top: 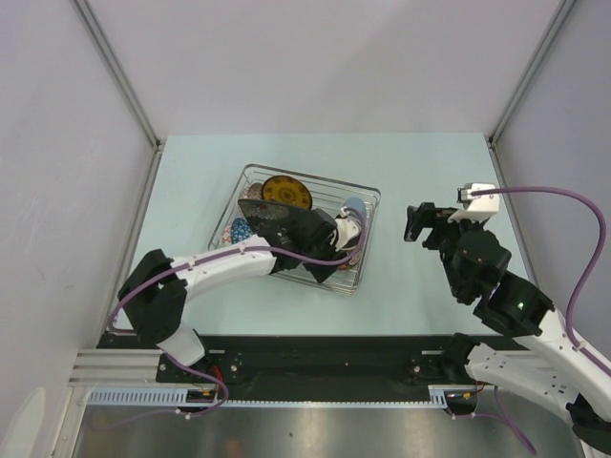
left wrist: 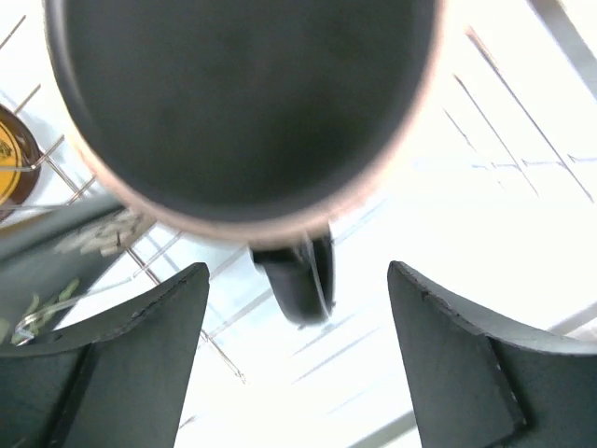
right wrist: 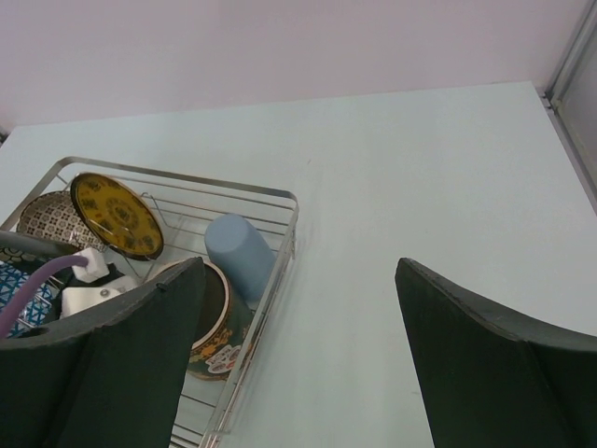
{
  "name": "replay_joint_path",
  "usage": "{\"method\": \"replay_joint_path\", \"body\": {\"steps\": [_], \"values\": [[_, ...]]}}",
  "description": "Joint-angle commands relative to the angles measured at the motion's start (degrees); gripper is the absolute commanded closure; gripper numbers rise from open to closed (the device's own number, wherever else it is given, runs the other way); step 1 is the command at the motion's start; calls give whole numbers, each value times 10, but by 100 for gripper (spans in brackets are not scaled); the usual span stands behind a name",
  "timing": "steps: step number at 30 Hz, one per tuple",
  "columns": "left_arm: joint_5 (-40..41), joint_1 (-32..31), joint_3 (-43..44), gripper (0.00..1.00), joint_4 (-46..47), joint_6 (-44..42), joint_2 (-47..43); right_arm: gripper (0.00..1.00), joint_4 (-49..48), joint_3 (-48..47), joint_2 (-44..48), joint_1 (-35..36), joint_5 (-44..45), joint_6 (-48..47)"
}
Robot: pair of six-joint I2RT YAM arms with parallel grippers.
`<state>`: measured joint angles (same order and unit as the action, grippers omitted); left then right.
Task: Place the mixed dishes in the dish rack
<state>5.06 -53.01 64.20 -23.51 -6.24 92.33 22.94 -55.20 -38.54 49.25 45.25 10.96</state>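
The table [top: 449,172] you work over is a pale, bare sheet, closed in by white wall panels [top: 325,57] on metal posts, so nothing crowds either arm from the sides.

Start at your left pincer [left wrist: 297,269], which reaches down inside the dish rack [top: 310,177]. Its fingers [left wrist: 140,355] stand wide apart and hold nothing. Just past the tips sits the mug [left wrist: 242,103], its dark mouth facing the wrist camera and its black handle [left wrist: 298,280] pointing back into the gap between the fingers without touching either one. By the look of it, the rack's wire carries the mug, not you. The spread leaves room to back away without catching that handle. Off to the pincer's left, behind the prongs, shows an edge of the dark plate [left wrist: 11,159] with its yellow motif, propped on edge so the dividers can keep it upright.

Your right pincer [right wrist: 298,266] is also spread open and empty. It hangs over bare table well to the right of the rack, seemingly parked there to keep out of the left arm's way. Ahead of it and to its left come the rack's rim, then the light-blue cup [right wrist: 238,254] just inside that rim. Farther off are the blue-patterned bowl [top: 241,231] and the reddish-white bowl [right wrist: 42,217] at the far left end.

All the dishes appear to be in the rack, so little seems left but a clean exit.
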Motion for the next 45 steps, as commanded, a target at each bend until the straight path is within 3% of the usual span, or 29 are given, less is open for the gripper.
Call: {"method": "replay_joint_path", "body": {"steps": [1,16,19,25,28,32,35,42,45], "values": [[-25,-16,14,17,-60,3,-58,12,6,-3,-14,-2,23,23],[-15,-13,86,13,-120,-49,-157,12,13,25,-70,-2,23,54],[-15,13,115,12,-126,-59,-177,11,18,39,-88,-9,5,83],[-66,188,178,12,-132,-71,-210,12,34,66,-146,8,-56,159],[-111,297,157,12,-131,-71,-240,12,20,77,-159,50,-50,168],[-158,448,89,12,-119,-74,-283,13,21,77,-197,44,-70,192],[-214,522,54,15,-126,-80,-308,17,6,77,-208,55,-83,194],[-311,528,14,20,-195,-142,-361,19,43,60,-202,165,-64,223],[-320,528,6,20,-212,-148,-360,14,59,54,-200,172,-98,246]]}}
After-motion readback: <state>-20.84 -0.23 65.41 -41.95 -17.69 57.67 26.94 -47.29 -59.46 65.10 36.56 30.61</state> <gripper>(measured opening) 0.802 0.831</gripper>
